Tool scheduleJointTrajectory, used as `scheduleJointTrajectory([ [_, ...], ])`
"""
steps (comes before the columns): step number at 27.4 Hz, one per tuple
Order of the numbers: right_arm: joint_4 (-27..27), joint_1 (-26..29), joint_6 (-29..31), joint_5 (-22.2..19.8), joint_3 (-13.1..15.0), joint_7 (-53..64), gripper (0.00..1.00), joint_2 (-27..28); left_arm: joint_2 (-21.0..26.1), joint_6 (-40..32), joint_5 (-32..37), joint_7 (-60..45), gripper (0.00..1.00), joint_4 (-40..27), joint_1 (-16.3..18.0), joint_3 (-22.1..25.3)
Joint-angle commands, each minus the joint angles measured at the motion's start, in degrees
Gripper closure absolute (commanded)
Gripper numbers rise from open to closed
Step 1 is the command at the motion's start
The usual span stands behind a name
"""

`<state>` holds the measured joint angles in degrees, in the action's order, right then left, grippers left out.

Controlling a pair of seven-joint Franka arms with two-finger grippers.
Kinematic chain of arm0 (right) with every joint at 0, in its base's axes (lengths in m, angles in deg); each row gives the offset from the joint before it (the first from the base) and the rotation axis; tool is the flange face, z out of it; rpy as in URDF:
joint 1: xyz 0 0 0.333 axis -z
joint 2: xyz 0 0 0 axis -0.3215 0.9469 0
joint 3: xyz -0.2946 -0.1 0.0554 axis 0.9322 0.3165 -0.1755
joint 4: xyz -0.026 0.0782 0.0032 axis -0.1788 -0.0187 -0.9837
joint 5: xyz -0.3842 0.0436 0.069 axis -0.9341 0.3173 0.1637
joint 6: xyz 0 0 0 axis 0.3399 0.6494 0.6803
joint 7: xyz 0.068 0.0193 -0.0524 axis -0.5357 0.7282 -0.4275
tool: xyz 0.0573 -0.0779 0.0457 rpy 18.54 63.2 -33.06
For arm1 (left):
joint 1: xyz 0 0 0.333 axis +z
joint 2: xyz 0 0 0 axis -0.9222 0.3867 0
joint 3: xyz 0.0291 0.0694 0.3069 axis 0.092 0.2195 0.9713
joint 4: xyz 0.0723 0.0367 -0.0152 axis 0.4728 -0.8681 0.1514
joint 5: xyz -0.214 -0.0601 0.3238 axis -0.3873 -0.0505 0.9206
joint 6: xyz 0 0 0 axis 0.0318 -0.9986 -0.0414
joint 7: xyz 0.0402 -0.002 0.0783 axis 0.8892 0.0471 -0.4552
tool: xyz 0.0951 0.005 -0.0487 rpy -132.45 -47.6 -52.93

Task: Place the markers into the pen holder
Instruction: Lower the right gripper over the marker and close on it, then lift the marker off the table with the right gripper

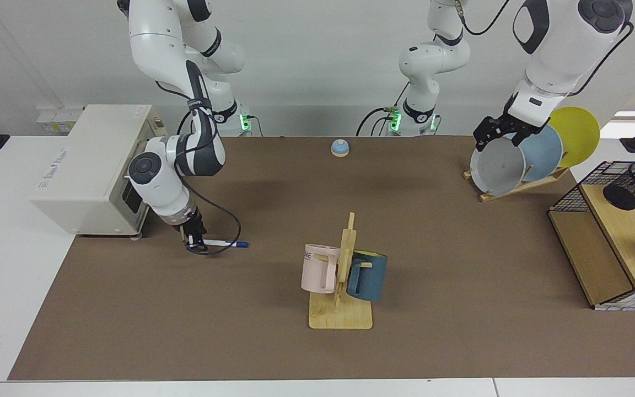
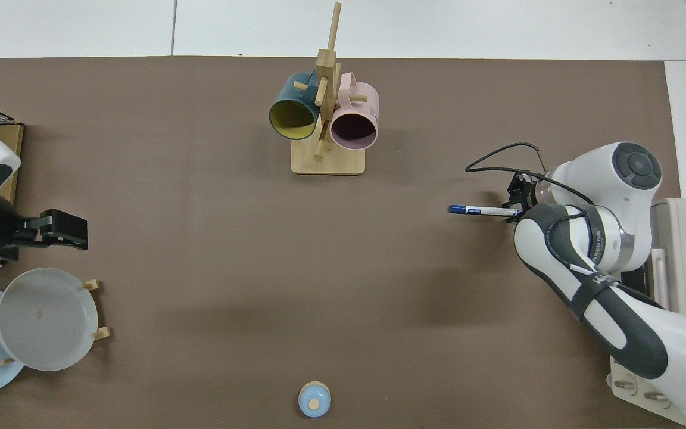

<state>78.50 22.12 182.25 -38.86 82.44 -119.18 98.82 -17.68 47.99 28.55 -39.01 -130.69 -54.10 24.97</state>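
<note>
In the facing view, the right gripper [image 1: 193,243] is down at the brown surface [image 1: 273,342], just in front of the cream boxy appliance [image 1: 89,165]. Its fingers stand around the dark end of the slim white marker with a blue cap [image 1: 224,243], which lies flat on the surface with the cap pointing toward the wooden mug stand [image 1: 342,286]; whether they are pressing on it cannot be told. The left gripper [image 1: 496,132] hangs above the grey plate [image 1: 496,165] in the wooden plate rack, fingers spread and holding nothing. The black wire-mesh cylindrical pen holder [image 1: 634,184] lies tipped on the wooden shelf of the large wire basket [image 1: 571,196], well apart from the marker.

In the top view, the marker [image 2: 483,210] lies level, its dark end at the right gripper [image 2: 514,205]. The left gripper [image 2: 66,229] is beside the grey plate [image 2: 45,319].
</note>
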Motion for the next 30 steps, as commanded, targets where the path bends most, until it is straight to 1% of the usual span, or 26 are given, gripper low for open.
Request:
scheduleJointTrajectory([
  [1, 2.41, 0.59, 1.86, 0.47, -0.34, -1.54, 0.92, -1.96, -1.36, 1.37, -0.99, 0.4, 0.0, -1.76, 0.83, -0.33],
  [2, 2.41, 0.5, 1.77, 0.47, -0.34, -1.45, 1.0, -1.96, -1.36, 1.37, -0.99, 0.4, 0.0, -1.84, 0.83, -0.33],
  [7, 1.97, 0.5, 1.6, 0.38, -0.43, -0.66, 1.0, -2.31, -1.36, 1.28, -0.99, 0.4, 0.0, -1.76, 0.74, -0.33],
  [10, 1.79, 0.5, 0.46, 0.29, -0.43, -0.13, 1.0, -4.15, -1.36, 1.28, -0.99, 0.49, 0.0, -1.84, 0.74, -0.33],
  [13, 1.27, -0.11, -2.79, 0.29, -0.52, 1.36, 1.0, -6.52, -1.45, 1.28, -0.99, 0.4, 0.0, -1.84, 0.22, -0.42],
  [21, -2.51, -4.41, -10.35, 0.38, -0.6, 3.03, 1.0, -9.34, -1.54, 1.19, -2.22, 0.23, 0.0, -1.93, -0.23, -1.03],
  [23, -2.87, -5.3, -12.19, 0.55, -0.6, 3.03, 1.0, -10.74, -1.54, 1.19, -2.22, -0.47, 0.0, -1.93, -1.01, -1.12],
  [26, -3.83, -5.65, -15.36, 2.75, -1.04, 3.03, 1.0, -12.24, -1.54, 1.28, -2.48, -0.83, 0.0, -1.93, -1.63, -1.12],
  [30, -5.24, -7.76, -17.73, 3.19, -1.57, 2.42, 1.0, -13.47, -1.54, 1.28, -4.06, -1.35, 0.0, -1.93, -1.72, -1.21],
])
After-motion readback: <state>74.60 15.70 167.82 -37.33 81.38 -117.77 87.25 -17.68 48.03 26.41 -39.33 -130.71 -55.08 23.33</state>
